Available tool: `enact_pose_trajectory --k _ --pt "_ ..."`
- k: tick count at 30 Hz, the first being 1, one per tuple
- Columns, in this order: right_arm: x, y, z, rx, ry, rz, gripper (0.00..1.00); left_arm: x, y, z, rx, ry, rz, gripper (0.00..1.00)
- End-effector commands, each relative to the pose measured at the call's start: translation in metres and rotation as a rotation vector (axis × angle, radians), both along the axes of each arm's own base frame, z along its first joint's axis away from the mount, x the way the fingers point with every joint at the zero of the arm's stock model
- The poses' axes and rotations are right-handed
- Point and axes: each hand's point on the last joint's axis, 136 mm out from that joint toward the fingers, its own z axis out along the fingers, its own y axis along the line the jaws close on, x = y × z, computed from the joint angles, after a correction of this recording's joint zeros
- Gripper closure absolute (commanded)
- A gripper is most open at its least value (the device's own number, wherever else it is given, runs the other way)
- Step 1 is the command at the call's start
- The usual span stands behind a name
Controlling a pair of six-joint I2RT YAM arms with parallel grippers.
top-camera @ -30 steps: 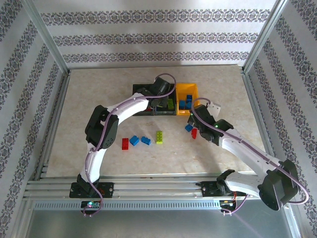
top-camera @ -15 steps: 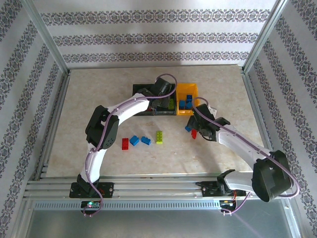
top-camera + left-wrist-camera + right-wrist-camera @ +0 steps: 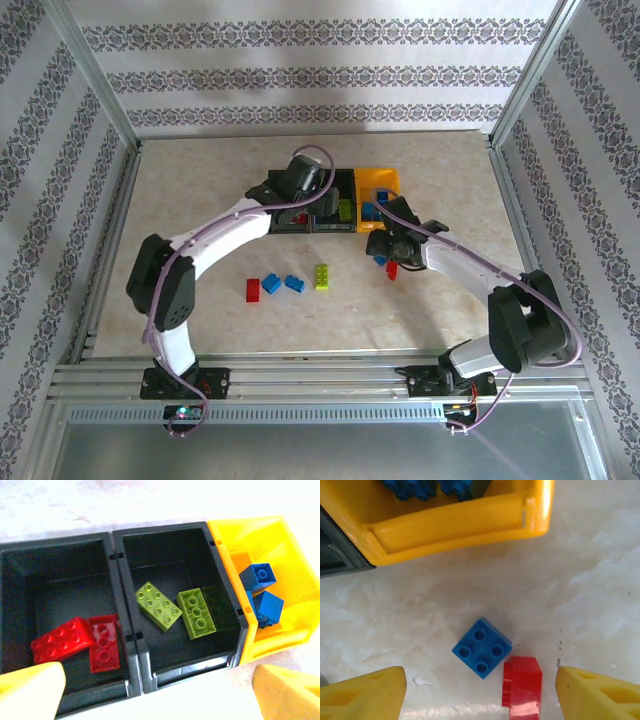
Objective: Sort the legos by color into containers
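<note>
Left fingers (image 3: 30,690) stand apart above the bins (image 3: 127,630); right fingers (image 3: 365,695) stand apart around a blue brick (image 3: 482,648), red brick (image 3: 522,687) at its 4 o'clock.

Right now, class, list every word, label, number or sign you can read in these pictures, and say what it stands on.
No text can be read.
The legos show plain studs; any marks on them are too small to read.
The containers bear no label.
The wallpaper carries a pattern, not writing.

High rear view over whole table (image 3: 200,200), wrist views close, downward, sharing yellow bin (image 3: 455,522)
</note>
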Motion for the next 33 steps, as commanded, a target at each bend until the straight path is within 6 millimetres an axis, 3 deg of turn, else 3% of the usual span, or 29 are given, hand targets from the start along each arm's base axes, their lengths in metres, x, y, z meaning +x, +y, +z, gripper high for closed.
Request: enact_pose_trajectory --k 1,12,24,33 --pt "0.012 0.005 -0.002 -0.012 0.010 0.051 0.22 -0.007 0.013 0.013 -0.020 -0.067 0.060 0.00" --pt "0.030 0.017 -0.025 -0.040 0.069 0.115 0.23 -0.032 0.067 0.011 0.007 -0.132 0.171 0.00" --pt "0.025 0.023 -0.044 -0.026 0.134 0.133 0.25 -0.046 0.089 -0.001 0.041 -0.126 0.213 0.00" --pt "0.009 0.025 -0.053 -0.037 0.203 0.140 0.32 -0.048 0.099 -0.007 0.066 -0.109 0.241 0.00"
